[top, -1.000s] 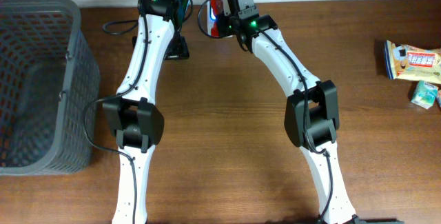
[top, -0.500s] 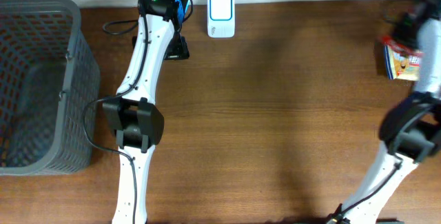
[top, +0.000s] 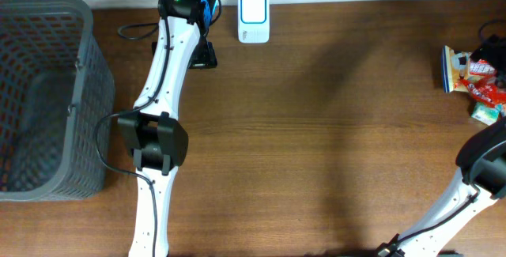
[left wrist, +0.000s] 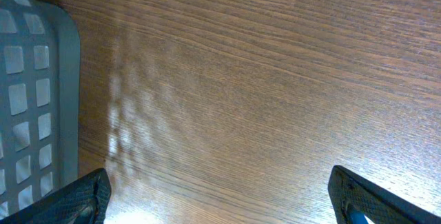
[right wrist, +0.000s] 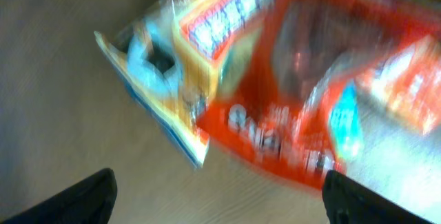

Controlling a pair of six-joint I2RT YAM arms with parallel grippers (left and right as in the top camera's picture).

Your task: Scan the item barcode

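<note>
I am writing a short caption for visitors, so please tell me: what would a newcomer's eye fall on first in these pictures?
First, the bright red snack packet, blurred, filling the right wrist view and partly covering a yellow-orange packet. Next, in the overhead view, the white barcode scanner at the far edge of the table, and the large grey mesh basket on the left.

shop checkout mock-up: scanner (top: 253, 17), basket (top: 47, 5), snacks (top: 457, 69)

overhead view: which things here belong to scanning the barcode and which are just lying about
For the job: white scanner; red snack packet; orange snack packet.
Lying about: grey basket; black cable.
</note>
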